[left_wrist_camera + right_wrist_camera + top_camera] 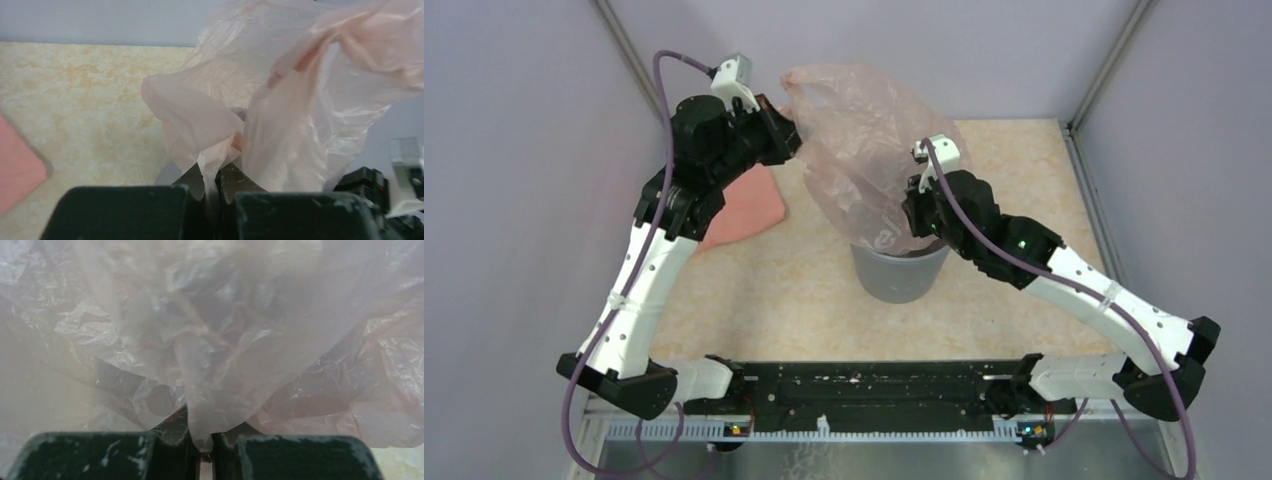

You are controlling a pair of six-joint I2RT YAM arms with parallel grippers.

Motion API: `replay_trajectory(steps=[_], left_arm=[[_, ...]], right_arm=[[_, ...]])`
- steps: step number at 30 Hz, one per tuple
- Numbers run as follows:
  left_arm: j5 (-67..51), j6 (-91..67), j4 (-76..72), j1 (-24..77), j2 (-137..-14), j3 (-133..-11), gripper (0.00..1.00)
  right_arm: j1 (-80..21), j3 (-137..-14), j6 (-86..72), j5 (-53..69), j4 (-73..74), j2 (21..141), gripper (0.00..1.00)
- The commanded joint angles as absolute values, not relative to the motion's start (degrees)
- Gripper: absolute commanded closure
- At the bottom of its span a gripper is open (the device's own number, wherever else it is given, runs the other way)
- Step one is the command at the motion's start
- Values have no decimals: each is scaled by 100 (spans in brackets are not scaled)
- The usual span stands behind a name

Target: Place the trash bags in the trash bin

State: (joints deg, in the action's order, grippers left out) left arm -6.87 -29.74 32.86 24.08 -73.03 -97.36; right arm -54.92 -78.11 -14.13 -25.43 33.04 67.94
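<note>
Bag aloft: we hold the trash bag (864, 140) over the trash bin (899, 282), left hand (216, 182) pinching a high corner, right hand (202, 432) pinching film near the rim, so it can feed inside.

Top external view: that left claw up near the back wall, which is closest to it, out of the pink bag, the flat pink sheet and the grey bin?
1. Trash bag: pinched in the left gripper, billowing to its right.
2. Flat pink sheet: lying on the table, partly under the left arm.
3. Trash bin: farthest, mid-table, under the hanging bag.
</note>
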Motion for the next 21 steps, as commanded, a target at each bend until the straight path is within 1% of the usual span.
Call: replay_trajectory(steps=[1, 4, 5, 6, 8, 11, 14, 16, 18, 21], left_arm=[[-1082, -3052, 2845, 2382, -7424, -9720, 100], [-1242, -3084, 2730, 2382, -7453, -9607, 100], [-1265, -3085, 2712, 2382, -7454, -9583, 100], [-1273, -3093, 2681, 2377, -7446, -9542, 100], [-1305, -3102, 2617, 2382, -7436, -9478, 100], [-1357, -3111, 2563, 2382, -7436, -9429, 100], [-1370, -3095, 2541, 2381, -7423, -9378, 100], [-1366, -3072, 2523, 2382, -7401, -9333, 100], [-1359, -3059, 2522, 2382, -7391, -9310, 100], [-1349, -3059, 2530, 2382, -7396, -9291, 100]], right_arm=[[-5128, -7432, -1578, -1965, 2507, 6784, 92], [-5116, -7295, -1658, -1999, 2584, 6767, 91], [-5120, -7236, -1707, -1992, 2612, 6724, 89], [-5116, -7175, -1747, -1975, 2626, 6672, 85], [-5115, -7138, -1841, -1970, 2728, 6593, 71], [-5116, -7346, -1974, -1963, 3095, 6513, 52], [-5115, -7639, -2069, -1786, 3357, 6389, 40], [-5120, -7877, -2108, -1656, 3558, 6344, 34], [-5124, -8091, -2139, -1549, 3750, 6324, 30], [-5124, -8364, -2164, -1374, 3984, 6294, 26]])
